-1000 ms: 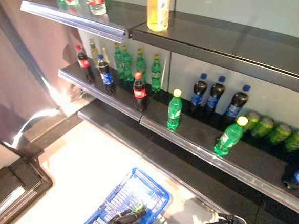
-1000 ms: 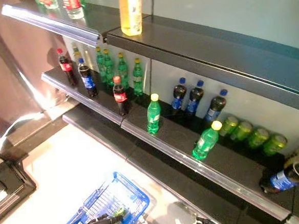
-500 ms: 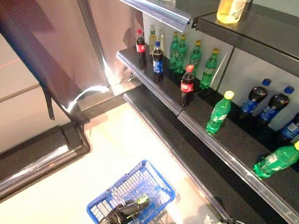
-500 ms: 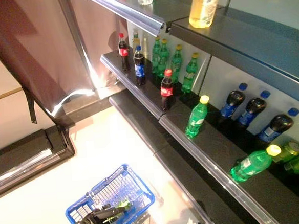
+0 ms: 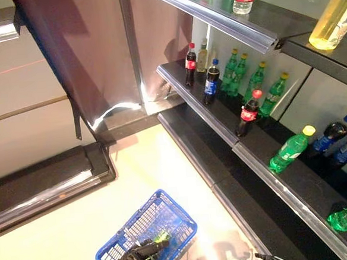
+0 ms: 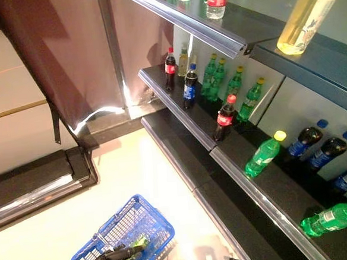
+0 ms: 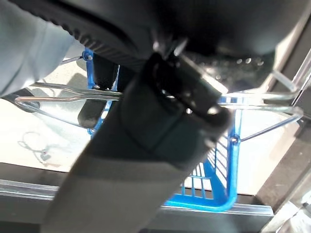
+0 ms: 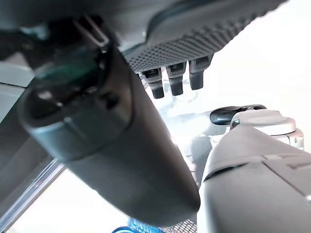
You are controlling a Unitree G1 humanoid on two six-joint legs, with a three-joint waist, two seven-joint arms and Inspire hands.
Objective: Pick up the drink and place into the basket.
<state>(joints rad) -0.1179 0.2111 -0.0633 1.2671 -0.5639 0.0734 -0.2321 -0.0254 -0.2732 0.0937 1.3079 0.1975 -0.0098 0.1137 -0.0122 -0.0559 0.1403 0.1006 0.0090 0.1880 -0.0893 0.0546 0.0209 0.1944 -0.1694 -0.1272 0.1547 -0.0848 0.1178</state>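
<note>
1. The left hand (image 5: pixel 141 258) sits low at the near edge of the head views, over the blue basket (image 5: pixel 145 226), which hangs above the pale floor (image 5: pixel 79 232).
2. In its wrist view the left hand's fingers (image 7: pixel 104 73) curl round the basket's wire handles (image 7: pixel 58 94), clamped on them.
3. A small green-yellow thing (image 5: pixel 163 238) shows in the basket by the hand; I cannot tell whether it is a drink.
4. The right hand (image 8: pixel 175 80) shows in its own wrist view with short dark fingers pointing down in a row, relaxed and holding nothing.
5. Drinks stand on the dark shelf (image 5: pixel 221 124) to the right: a cola bottle (image 5: pixel 247 108) at its front edge and a green bottle (image 5: pixel 289 151) further along it.
6. A yellow bottle (image 5: pixel 334 16) stands on the upper shelf.
</note>
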